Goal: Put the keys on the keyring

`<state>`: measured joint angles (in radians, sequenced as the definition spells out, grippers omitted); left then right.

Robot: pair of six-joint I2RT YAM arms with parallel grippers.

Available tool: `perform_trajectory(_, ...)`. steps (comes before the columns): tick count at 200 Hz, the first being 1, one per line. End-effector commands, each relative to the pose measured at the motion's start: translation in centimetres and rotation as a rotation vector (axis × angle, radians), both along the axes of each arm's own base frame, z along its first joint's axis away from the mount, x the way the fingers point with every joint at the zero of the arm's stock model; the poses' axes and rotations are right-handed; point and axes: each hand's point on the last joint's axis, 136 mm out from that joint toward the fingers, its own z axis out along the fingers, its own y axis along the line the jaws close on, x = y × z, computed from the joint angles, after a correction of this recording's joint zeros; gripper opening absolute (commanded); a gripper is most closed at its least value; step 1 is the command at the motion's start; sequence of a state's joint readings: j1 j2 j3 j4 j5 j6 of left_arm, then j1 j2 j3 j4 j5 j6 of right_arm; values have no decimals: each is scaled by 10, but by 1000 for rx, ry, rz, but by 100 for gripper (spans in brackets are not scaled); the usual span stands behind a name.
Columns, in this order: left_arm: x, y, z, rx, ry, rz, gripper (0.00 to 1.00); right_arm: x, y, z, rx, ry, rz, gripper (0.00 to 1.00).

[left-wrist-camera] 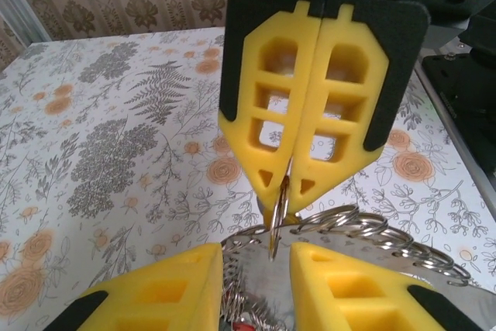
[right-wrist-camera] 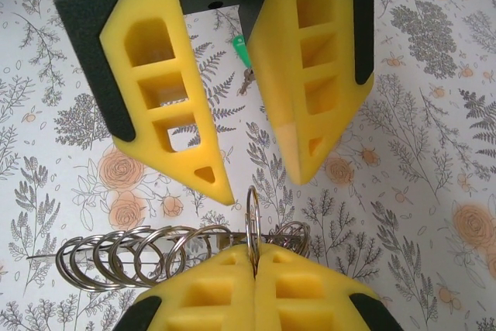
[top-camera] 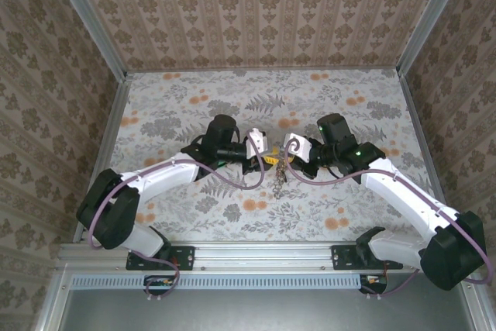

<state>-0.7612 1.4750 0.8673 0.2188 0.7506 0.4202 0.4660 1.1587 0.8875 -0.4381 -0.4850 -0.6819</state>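
One floral-printed worktop (top-camera: pixel 194 98) carries everything, and two white-and-black robot arms, the left arm (top-camera: pixel 167 172) and the right arm (top-camera: pixel 403 191), reach in from its near edge to meet about midway between its left and right edges. The right end effector (left-wrist-camera: pixel 280 187), yellow foam pads on black fingers, is pressed fully together on the keyring (left-wrist-camera: pixel 277 226), a thin metal ring held upright and edge-on above the worktop. The left end effector (right-wrist-camera: pixel 265 185) faces it, pads a modest way apart with the held ring between the tips. A row of separate silver wire rings (left-wrist-camera: pixel 372 230), strung along the edge of a thin metal plate, sits beside the held ring. One small key with a green plastic head (right-wrist-camera: pixel 239 46) lies on the worktop beyond the left pads, well apart from the ring. As I judge it, the risks are these: soft foam pinching so thin a ring may let it twist or slide if the left pads nudge it; the strung rings could snag a pad; and no key is in hand, so threading cannot begin.
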Motion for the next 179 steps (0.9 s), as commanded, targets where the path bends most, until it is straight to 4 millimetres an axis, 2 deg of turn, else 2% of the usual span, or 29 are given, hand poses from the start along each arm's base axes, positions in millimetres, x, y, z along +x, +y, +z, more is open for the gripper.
perform_trajectory(1, -3, -8, 13, -23, -30, -48, 28, 2, 8, 18, 39, -48, 31, 0)
perform_trajectory(45, -2, -11, 9, -3, -26, -55, 21, 2, 10, 20, 55, -47, 34, 0)
perform_trajectory(88, -2, -10, 0, 44, -22, -65, 19, 1, 14, 23, 81, -45, 46, 0)
perform_trajectory(106, -1, -11, 0, 44, -24, -66, 13, 1, 14, 23, 80, -44, 49, 0)
perform_trajectory(118, -1, -11, 1, 43, -24, -67, 0, 1, 14, 23, 78, -46, 50, 0)
perform_trajectory(134, -1, -12, 4, 33, -28, -67, 0, 2, 13, 23, 73, -48, 45, 0)
perform_trajectory(149, -1, -12, 9, 3, -21, -63, 0, 2, 10, 19, 60, -56, 32, 6)
perform_trajectory(179, -3, -11, 20, -85, 6, -77, 0, 3, 6, 7, 86, -60, 11, 11)
